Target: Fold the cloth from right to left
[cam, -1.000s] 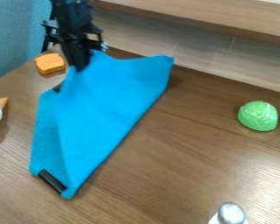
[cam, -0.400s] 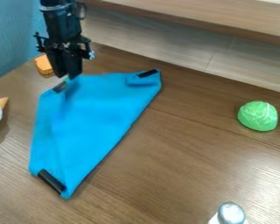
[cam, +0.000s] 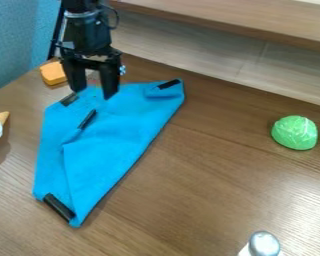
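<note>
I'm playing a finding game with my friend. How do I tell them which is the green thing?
Find the big brown table, then the blue cloth on it. Look right of the cloth for a rounded green lump with pale lines. Its green colour sets it apart from the silver-topped thing lower in the picture.

Black gripper [cam: 94,93] pointing down, fingers spread apart.

Below the black two-finger gripper [cam: 92,93], the folded blue cloth [cam: 112,145] looks matt, the brown wood-grained table [cam: 189,185] softly glossy, and, well apart, the rounded silvery cap [cam: 264,243] shiny, metallic.
</note>
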`<action>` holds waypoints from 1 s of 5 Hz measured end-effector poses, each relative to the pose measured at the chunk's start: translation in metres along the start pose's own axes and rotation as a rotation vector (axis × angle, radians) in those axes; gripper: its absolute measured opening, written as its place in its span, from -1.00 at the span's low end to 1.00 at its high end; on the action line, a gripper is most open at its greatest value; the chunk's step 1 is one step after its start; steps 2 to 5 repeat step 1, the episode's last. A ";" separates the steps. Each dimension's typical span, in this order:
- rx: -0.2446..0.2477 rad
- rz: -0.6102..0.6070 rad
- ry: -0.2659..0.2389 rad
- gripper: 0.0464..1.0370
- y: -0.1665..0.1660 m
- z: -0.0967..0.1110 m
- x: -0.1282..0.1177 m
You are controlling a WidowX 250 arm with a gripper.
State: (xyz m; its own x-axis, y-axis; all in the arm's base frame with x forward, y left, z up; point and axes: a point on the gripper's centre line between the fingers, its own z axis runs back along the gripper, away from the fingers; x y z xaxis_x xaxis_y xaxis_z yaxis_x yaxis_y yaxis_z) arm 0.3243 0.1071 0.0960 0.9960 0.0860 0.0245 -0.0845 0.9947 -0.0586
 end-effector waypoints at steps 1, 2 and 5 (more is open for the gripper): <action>0.002 -0.053 -0.024 0.93 -0.021 0.008 0.005; 0.002 -0.053 -0.024 0.93 -0.021 0.008 0.005; 0.002 -0.053 -0.024 0.93 -0.021 0.008 0.005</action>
